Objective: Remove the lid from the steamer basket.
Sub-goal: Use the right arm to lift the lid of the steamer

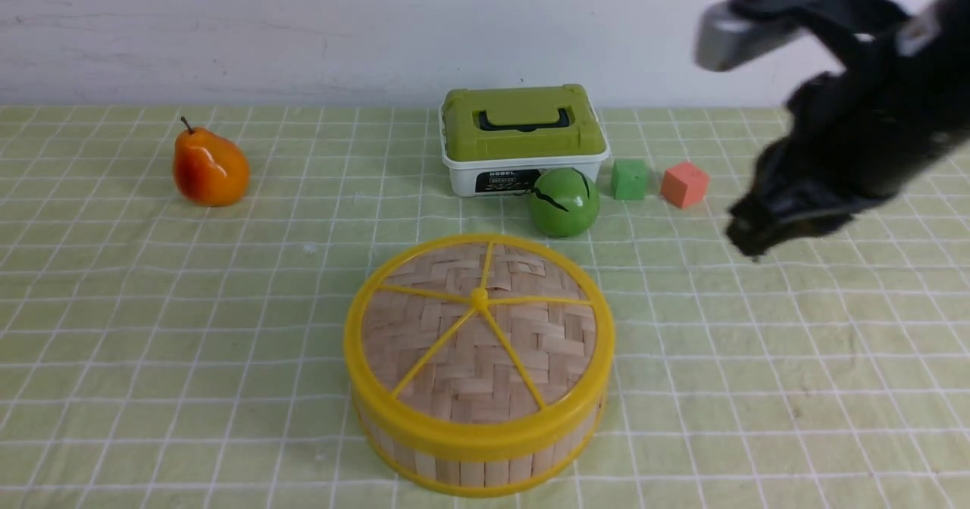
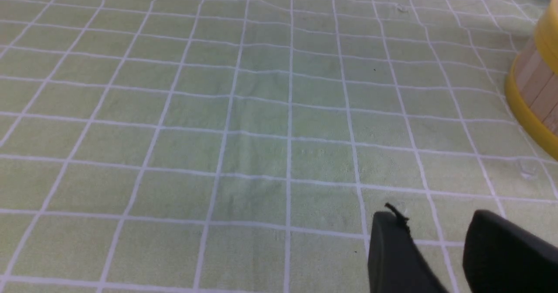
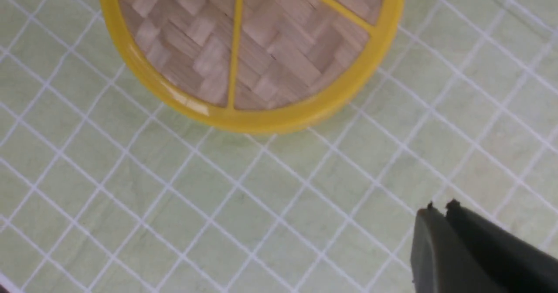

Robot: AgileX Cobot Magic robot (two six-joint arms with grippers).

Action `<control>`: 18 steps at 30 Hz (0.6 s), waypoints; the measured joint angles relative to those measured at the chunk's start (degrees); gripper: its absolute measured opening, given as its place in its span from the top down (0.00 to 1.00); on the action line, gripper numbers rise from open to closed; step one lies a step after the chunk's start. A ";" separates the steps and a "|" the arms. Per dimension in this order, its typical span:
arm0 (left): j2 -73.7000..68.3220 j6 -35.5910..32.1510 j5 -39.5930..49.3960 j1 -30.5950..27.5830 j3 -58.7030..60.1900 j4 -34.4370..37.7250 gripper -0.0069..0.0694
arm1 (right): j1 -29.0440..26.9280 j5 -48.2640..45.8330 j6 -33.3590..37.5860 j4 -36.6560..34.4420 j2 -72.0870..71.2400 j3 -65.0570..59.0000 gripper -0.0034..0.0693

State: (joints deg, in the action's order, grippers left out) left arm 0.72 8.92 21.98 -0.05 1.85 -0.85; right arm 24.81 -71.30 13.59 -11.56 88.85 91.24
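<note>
Checked cloth bears the lid flat, knob up, on the steamer basket (right fingers seemingly closed, left fingers parted).

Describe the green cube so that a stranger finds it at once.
Find the white box with the green lid at the back. Right of it stand two small cubes. The green cube is nearer the box; the other cube is orange-red, and the green ball nearby is round.
</note>
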 joint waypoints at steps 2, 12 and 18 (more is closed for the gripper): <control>0.00 0.00 0.00 0.00 0.00 0.00 0.60 | 2.58 0.00 -0.05 0.20 7.17 5.63 0.92; 0.00 0.00 0.00 0.00 0.00 0.00 0.60 | 11.23 0.05 -3.52 2.96 29.55 27.62 0.51; 0.00 0.00 0.00 0.00 0.00 0.00 0.60 | 12.36 0.05 -4.06 4.25 34.42 30.12 0.32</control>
State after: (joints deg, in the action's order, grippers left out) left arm 0.72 8.92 21.98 -0.05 1.85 -0.85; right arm 37.16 -71.24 9.53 -7.31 123.27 121.35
